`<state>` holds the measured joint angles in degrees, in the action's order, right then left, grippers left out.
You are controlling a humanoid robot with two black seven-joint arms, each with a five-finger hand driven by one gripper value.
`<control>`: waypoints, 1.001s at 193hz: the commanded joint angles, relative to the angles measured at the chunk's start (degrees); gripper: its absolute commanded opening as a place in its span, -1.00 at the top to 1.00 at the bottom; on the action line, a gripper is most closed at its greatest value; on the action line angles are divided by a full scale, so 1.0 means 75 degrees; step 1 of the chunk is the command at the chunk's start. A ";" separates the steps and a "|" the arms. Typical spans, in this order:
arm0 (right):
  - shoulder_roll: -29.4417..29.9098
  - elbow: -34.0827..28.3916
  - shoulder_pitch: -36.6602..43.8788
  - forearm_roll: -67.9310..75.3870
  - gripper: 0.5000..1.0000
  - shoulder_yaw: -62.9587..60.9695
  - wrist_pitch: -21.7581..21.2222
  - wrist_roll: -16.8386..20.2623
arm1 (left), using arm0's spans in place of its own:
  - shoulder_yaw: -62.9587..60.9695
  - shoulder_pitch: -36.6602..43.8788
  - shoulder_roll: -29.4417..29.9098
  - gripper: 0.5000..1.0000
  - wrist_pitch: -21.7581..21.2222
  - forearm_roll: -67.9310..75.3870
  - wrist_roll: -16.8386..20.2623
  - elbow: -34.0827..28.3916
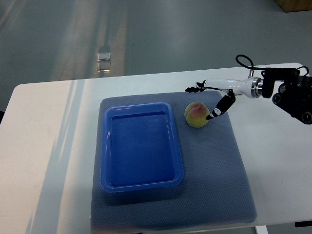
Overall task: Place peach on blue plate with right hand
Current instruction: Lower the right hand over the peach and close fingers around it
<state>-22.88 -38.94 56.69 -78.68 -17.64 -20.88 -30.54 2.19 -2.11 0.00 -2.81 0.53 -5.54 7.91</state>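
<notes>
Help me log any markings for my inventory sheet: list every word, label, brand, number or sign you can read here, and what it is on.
None: no readable text shows anywhere.
The blue plate, peach, grey mat, white table and right robot hand show no print or labels.

— Where's the right hand (208, 100)?
— Reaching in from the right edge, fingers spread, one lower fingertip (210, 116) touching the peach's (196, 115) right side.
— And the blue plate (141, 181)?
— Left of the hand, just beyond the peach, nothing in it, on the grey mat (219, 175) covering the white table (44, 156)
</notes>
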 commanded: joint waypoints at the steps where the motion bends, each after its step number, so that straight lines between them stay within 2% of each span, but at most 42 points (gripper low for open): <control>1: 0.0040 0.0013 0.0012 -0.0115 -0.72 0.0207 0.0159 0.0017 | 0.0000 0.0000 0.0000 -1.00 0.0000 0.0000 0.0000 0.0001; 66: 0.0133 0.0153 0.0070 -0.0161 -0.71 0.0758 0.0698 0.0123 | 0.0000 0.0000 0.0000 -1.00 0.0000 0.0000 0.0000 0.0001; 164: 0.0309 0.0376 0.0153 -0.0161 -0.69 0.1110 0.0721 0.0135 | 0.0000 0.0000 0.0000 -1.00 0.0000 0.0000 0.0000 0.0001; 193: 0.0590 0.0552 0.0153 -0.0161 -0.60 0.1098 0.0721 0.0135 | 0.0000 0.0000 0.0000 -1.00 0.0000 0.0000 0.0000 0.0001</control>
<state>-19.61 -35.57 57.83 -79.90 -9.35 -15.47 -29.47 2.20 -2.11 0.00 -2.81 0.52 -5.54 7.91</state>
